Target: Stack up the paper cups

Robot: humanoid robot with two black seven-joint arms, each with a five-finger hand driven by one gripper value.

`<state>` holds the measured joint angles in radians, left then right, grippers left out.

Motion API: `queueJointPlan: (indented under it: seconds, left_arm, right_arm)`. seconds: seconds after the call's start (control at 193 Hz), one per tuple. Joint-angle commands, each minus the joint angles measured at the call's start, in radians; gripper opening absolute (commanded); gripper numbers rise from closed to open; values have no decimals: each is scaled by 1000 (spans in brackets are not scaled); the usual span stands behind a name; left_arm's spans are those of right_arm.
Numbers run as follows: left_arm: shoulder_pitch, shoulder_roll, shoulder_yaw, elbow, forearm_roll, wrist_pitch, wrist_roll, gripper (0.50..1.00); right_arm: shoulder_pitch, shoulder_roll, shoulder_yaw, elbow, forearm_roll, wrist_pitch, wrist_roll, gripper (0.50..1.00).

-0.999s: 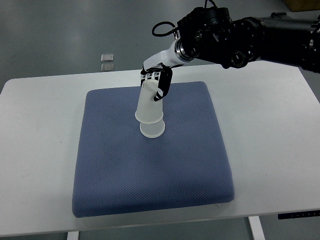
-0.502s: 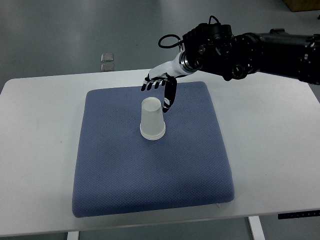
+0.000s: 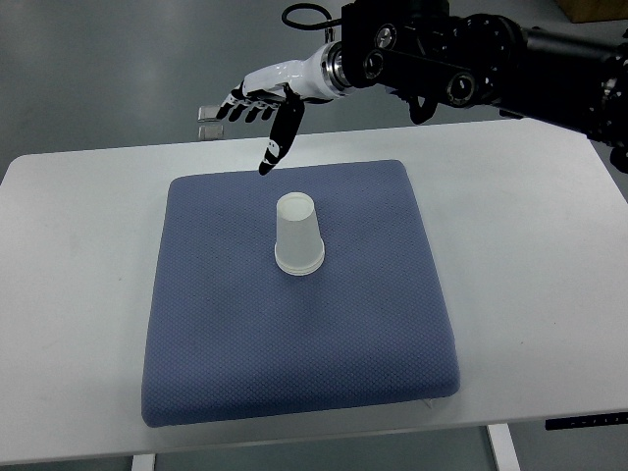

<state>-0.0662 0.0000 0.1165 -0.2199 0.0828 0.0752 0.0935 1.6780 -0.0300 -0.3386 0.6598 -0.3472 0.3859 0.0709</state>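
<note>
A stack of white paper cups [image 3: 298, 235] stands upside down near the middle of the blue cushion [image 3: 294, 334]. My right hand [image 3: 259, 122] hovers above the cushion's far edge, up and to the left of the cups and apart from them. Its black-tipped fingers [image 3: 248, 105] are spread and hold nothing, and the thumb points down toward the cushion. The black right arm [image 3: 481, 64] comes in from the upper right. The left arm is out of sight.
The cushion lies on a white table [image 3: 530, 245] with bare margins on every side. Two small clear squares [image 3: 208, 120] lie on the grey floor beyond the table's far edge.
The right hand let go of the upper cup, which dropped fully over the lower one. The hand then rose and swung away up and to the left.
</note>
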Motion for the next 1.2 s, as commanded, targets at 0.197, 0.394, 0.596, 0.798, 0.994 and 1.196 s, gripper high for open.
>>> queueJointPlan:
  seconds: [0.197,0.394,0.596,0.798,0.994,1.196]
  left_arm:
    - [0,0,0,-9,0,0,0,1000]
    - [0,0,3,-10,0,0,0,1000]
    - [0,0,3,-10,0,0,0,1000]
    - [0,0,2,-9,0,0,0,1000]
    - [0,0,0,-10,0,0,0,1000]
    - [0,0,2,-10,0,0,0,1000]
  right_arm:
    - [-411,-140,663,-138,100,-122,92,915]
    - [-603,-130,1004,-174,111,-185,147,915]
    - [-721,-65,1161,-174,111,-186,254,915]
    - [-807,-36,1237,-172,275,-177,256,917]
    - [-827,-21,1236,-171,306,-171,254,917]
    - [-831,-21,1236,-172,306,-171,254,919]
